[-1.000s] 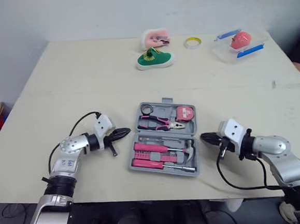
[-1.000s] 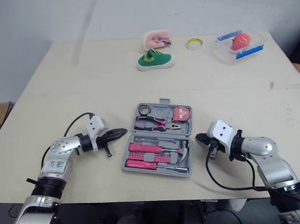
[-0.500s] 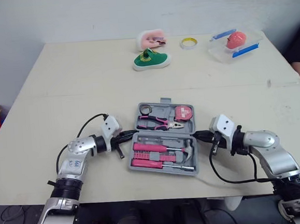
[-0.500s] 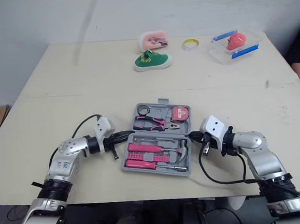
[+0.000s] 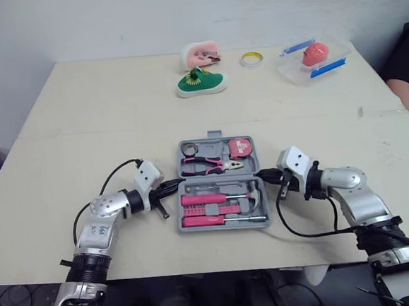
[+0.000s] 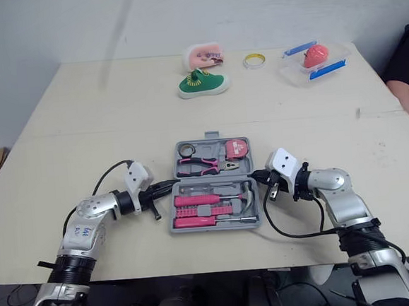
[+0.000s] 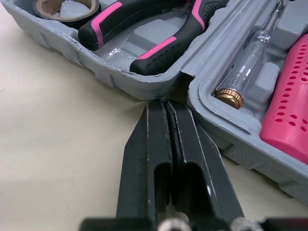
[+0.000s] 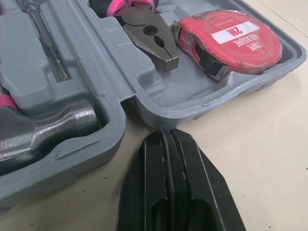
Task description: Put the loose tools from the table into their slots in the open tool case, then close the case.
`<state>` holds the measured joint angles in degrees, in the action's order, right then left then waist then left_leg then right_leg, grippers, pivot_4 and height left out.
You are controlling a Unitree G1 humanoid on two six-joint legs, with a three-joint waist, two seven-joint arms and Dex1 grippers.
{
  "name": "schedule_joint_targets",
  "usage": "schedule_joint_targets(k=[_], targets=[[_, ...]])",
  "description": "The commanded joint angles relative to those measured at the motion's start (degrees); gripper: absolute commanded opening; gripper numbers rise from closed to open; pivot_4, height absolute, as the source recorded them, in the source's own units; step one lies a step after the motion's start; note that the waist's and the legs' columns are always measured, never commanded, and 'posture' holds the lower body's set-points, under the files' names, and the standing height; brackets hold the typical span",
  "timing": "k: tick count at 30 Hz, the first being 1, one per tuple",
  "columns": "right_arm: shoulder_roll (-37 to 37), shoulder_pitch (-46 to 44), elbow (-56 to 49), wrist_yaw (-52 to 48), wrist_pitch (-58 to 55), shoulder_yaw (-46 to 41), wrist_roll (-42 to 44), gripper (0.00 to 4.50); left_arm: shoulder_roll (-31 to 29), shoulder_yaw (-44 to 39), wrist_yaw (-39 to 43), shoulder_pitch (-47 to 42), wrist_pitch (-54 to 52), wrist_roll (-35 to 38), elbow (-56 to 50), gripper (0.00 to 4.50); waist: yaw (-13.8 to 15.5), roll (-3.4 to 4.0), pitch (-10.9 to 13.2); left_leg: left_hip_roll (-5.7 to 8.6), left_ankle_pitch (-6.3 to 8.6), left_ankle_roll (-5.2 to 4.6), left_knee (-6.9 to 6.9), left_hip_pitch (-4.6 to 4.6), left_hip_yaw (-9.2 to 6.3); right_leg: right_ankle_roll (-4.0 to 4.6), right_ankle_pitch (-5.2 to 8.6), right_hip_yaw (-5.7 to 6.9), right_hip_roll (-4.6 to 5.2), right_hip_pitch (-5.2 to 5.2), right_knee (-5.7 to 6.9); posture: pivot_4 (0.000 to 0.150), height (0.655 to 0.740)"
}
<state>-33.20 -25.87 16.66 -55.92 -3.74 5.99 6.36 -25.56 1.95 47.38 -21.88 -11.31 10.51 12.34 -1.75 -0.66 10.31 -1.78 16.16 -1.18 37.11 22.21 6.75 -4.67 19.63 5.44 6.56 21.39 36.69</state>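
Left gripper point(image 5: 176, 185), right gripper point(image 5: 262, 172) reached tool-filled case point(image 5: 221, 178).

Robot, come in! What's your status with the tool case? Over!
Left pincer shut, tip at hinge notch of grey plastic tool case. Right pincer shut, at opposite hinge end. Case open flat, tools in slots.
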Motion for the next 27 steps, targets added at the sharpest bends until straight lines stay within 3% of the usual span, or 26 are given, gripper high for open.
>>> schedule_joint_targets(k=[1,14,23,26,27], targets=[[-0.1,1.5,-2.3,-1.2,-0.4,1.2,-0.1,0.03,-0.2,0.5,-0.4,-0.1,0.2,-0.7,0.8,0.00,0.1,0.00,0.0,0.00,0.00,0.00,0.00,0.00,0.00,0.00,0.00,0.00,0.00,0.00,-0.01,0.150,0.7400],[-1.1,7.6,-11.1,0.1,-6.5,-1.1,1.9,0.03,-0.9,0.5,-0.6,-2.7,0.9,-1.7,4.6,0.00,0.2,0.00,0.0,0.00,0.02,0.02,-0.06,0.02,-0.03,0.01,0.00,0.02,0.00,0.01,-0.06,0.150,0.7400],[-6.4,11.7,-12.2,0.7,-7.3,-9.5,6.5,0.03,-6.3,-5.1,-1.3,0.4,-0.3,0.9,2.7,0.00,0.3,0.00,0.0,0.01,0.04,-0.02,-0.06,0.04,-0.02,0.00,0.00,0.01,0.05,0.01,-0.12,0.150,0.7400],[-10.1,14.0,-15.3,0.4,-8.2,-16.9,10.7,0.96,-10.1,-10.5,0.5,1.3,-2.5,5.4,-3.1,0.81,0.3,-0.07,0.2,0.01,0.05,-0.03,-0.07,0.11,-0.03,0.00,0.00,0.01,0.07,0.08,-0.15,0.150,0.7400],[-10.1,13.8,-18.0,1.7,-12.9,-19.5,14.2,1.47,-11.2,-11.7,1.5,1.0,-5.4,8.0,-5.7,1.28,0.3,-0.08,0.3,0.01,0.05,-0.03,-0.09,0.15,-0.03,0.00,0.00,0.01,0.07,0.12,-0.15,0.150,0.7400]])
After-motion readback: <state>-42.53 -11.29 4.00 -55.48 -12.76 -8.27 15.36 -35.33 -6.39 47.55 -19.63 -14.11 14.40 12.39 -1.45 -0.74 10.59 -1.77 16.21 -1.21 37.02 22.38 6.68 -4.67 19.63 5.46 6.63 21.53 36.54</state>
